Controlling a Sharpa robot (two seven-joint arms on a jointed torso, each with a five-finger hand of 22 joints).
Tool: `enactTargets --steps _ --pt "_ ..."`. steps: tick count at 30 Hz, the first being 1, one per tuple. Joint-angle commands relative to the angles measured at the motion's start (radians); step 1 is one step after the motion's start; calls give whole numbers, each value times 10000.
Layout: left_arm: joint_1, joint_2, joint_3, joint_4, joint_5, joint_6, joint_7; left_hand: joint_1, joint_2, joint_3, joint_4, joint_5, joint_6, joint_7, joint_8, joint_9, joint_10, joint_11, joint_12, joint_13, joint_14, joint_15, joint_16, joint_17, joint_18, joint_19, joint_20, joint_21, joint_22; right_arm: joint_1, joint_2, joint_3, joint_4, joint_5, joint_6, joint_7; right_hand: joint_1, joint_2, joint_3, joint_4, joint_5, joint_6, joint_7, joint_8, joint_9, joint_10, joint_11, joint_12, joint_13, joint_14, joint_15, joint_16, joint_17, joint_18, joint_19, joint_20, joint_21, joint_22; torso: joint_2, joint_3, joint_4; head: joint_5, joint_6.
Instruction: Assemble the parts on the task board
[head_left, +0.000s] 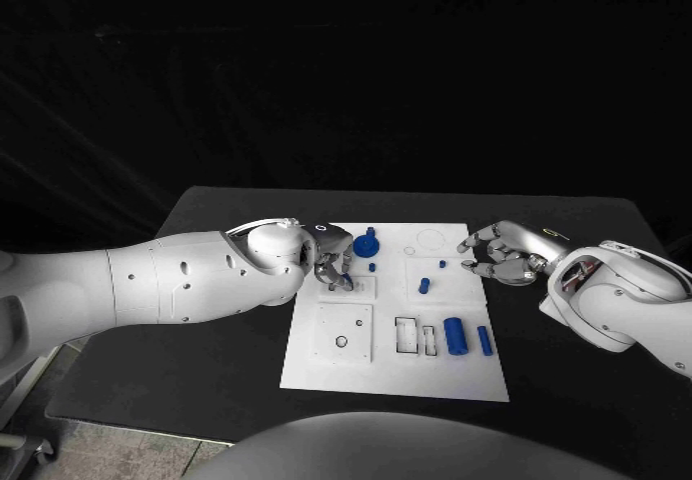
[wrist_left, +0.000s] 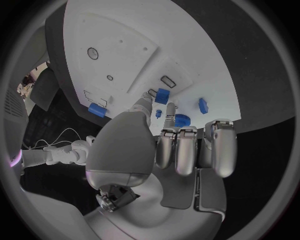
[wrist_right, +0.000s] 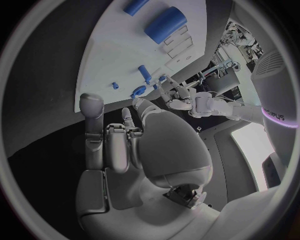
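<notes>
On tabletop (head_left: 216, 380), head view: board (head_left: 397, 385) central; left hand (head_left: 329, 262) at its upper left beside knob (head_left: 366, 243), grip not discernible. Right hand (head_left: 500, 258) curled, nothing held. Cylinder (head_left: 456, 337) lies near right edge, long axis running toward robot.

Left wrist view: fingertip (wrist_left: 142, 102) set just beside block (wrist_left: 162, 95).

Right wrist view: cylinder judged light, rigid, smooth; best pinched mid-length across its sides.

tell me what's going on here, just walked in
A two-armed robot is working over the white task board on a black table. Its left hand is down at the board's far left part, fingers at a small blue part there. The right hand hovers at the board's right edge, fingers curled and holding nothing. A large blue cylinder and a slimmer blue peg lie loose near the board's front right.
</notes>
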Motion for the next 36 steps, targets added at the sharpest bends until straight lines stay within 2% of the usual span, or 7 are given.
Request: enactTargets --steps 1,12,17,22,25,30,36 --pt "-59 63 3 -44 -38 233 30 51 90 69 -25 60 81 -3 67 21 1046 75 -17 2620 1039 89 24 2635 -9 331 74 -55 2334 -6 13 2 -23 -14 42 57 9 -37 75 -7 68 38 -15 -46 -19 695 62 -28 2199 620 36 -25 271 -56 -47 2 -71 10 -1 -2 5 0 2" --pt "-169 142 4 -151 22 154 174 258 219 156 -214 620 224 -33 52 96 1046 64 -17 2620 1039 86 24 2635 -13 353 86 -37 2342 -9 10 2 -46 -6 54 56 29 -38 111 -35 139 38 -13 -49 -30 692 61 -32 2194 620 36 -25 268 -57 -43 2 -70 20 -2 -2 6 12 2" --pt "-181 135 5 -162 28 6 298 453 304 275 -387 1171 441 -104 12 123 1046 8 -17 2620 1039 46 24 2635 -20 385 60 -6 2355 -12 13 2 -47 -5 52 55 44 -32 140 -55 186 42 -12 -49 -37 691 62 -32 2194 619 36 -27 263 -55 -45 1 -88 18 4 -3 4 15 2" --pt "-184 95 5 -147 80 -355 651 867 430 576 -721 1947 693 -224 4 173 1046 -98 -17 2620 1039 -39 24 2635 -35 437 -11 50 2375 -15 7 2 -45 9 51 51 57 -24 169 -72 233 48 -9 -48 -44 686 63 -37 2189 618 36 -31 254 -53 -47 1 -105 16 2 -4 -2 13 2" --pt "-185 17 5 -84 220 -817 1120 1086 470 743 -915 2148 770 -276 0 206 1046 -139 -17 2620 1039 -79 24 2635 -45 467 -47 83 2387 -15 -5 2 -44 24 59 46 64 -13 194 -82 272 52 -6 -47 -49 685 65 -38 2187 618 37 -30 254 -53 -48 1 -112 18 8 -4 0 -9 2" --pt "-186 -160 5 118 423 -1436 1596 1238 472 858 -1066 2280 873 -308 19 241 1046 -165 -17 2620 1039 -102 24 2635 -72 549 -70 177 2422 -16 -17 2 -42 56 83 43 68 -5 213 -90 305 55 -4 -47 -53 684 67 -39 2186 617 38 -31 252 -51 -50 2 -124 17 13 -11 6 -53 2" --pt "-184 -438 8 412 875 -2278 2123 1249 446 881 -1103 2266 1012 -315 65 278 1046 -173 -17 2620 1039 -116 24 2635 -98 629 -87 269 2457 -16 -4 2 -45 80 90 55 69 1 228 -95 329 65 -2 -43 -55 681 68 -42 2183 616 39 -33 247 -50 -52 2 -135 15 -1 -8 7 -57 2"
